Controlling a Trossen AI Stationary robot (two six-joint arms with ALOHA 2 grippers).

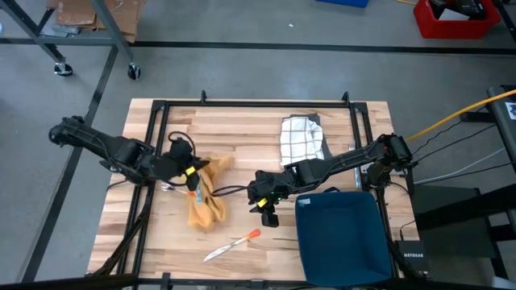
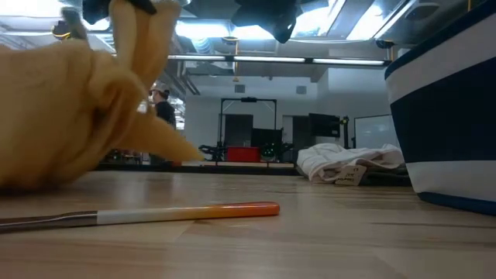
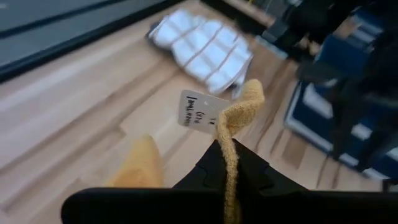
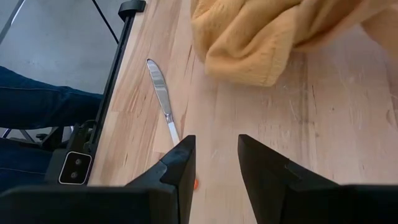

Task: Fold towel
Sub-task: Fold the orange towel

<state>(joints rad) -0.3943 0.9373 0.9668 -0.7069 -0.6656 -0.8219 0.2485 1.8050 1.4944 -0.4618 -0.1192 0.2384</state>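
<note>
Yellow towel (image 1: 205, 196) lengthwise toward table front

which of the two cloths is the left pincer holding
The yellow towel, pinched in the left pincer; the white checked cloth lies untouched at the table's far side.

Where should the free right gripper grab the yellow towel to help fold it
Probably the low bunched end of the yellow towel lying on the table, coming from the right gripper side. The left gripper holds the other end lifted, so that heap is the free, reachable part.
</note>
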